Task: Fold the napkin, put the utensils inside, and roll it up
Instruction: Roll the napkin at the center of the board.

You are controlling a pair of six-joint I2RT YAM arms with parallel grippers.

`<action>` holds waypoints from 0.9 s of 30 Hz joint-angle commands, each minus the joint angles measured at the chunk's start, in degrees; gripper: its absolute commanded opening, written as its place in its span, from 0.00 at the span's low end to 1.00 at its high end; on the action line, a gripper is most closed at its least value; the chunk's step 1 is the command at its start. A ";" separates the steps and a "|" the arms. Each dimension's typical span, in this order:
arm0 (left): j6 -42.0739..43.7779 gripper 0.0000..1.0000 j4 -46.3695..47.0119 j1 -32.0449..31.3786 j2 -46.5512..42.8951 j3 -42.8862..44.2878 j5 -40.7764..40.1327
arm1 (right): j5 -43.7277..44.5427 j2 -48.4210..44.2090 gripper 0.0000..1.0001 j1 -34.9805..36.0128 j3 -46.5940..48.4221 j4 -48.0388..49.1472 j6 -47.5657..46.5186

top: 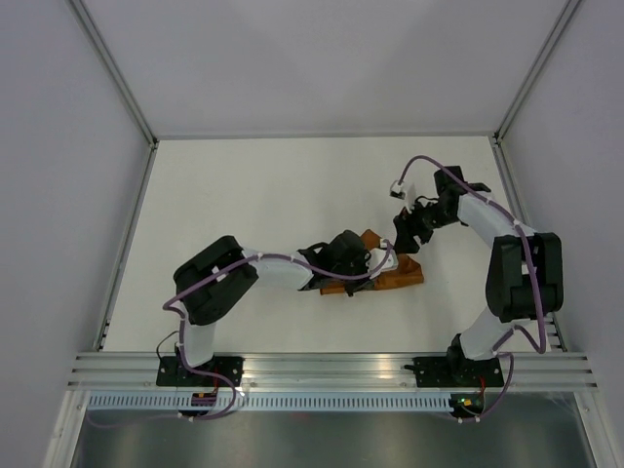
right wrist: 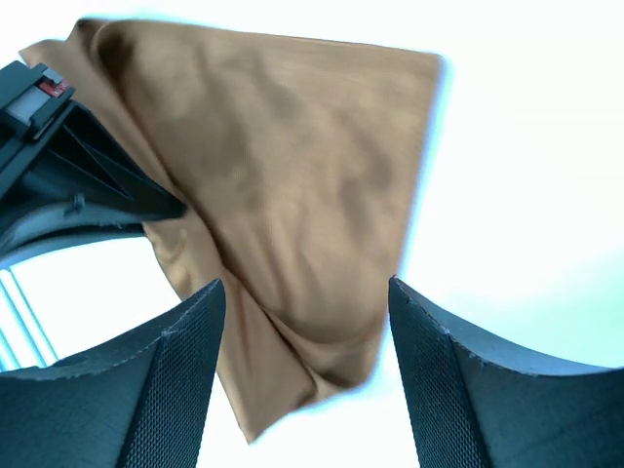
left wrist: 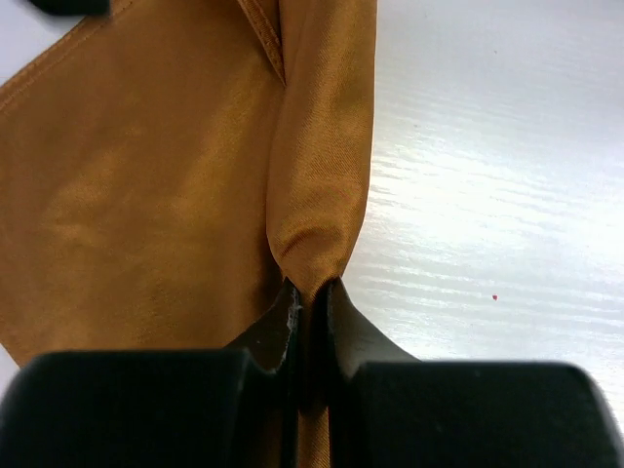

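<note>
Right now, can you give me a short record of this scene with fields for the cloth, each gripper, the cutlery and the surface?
napkin: orange-brown cloth, bunched up, lying right of centre
left gripper: shut on a raised fold of the napkin
right gripper: open, holding nothing; the napkin shows between its fingers
utensils: not visible in any view
table: white, with the napkin on it
</note>
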 commanded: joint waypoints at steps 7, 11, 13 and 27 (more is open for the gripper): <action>-9.37 0.02 -23.61 6.71 9.92 11.30 16.47 | -5.90 -15.46 0.71 -8.85 -8.50 6.99 0.02; -11.57 0.02 -28.62 9.16 13.70 16.21 20.81 | -6.08 -22.95 0.70 -8.51 -17.19 11.20 -2.96; -12.01 0.02 -31.17 9.78 15.63 17.54 22.29 | -4.24 -27.43 0.70 -7.02 -21.85 12.53 -4.46; -13.60 0.02 -40.05 12.25 22.76 24.31 30.21 | 21.15 -35.89 0.73 20.23 -38.31 33.45 -3.67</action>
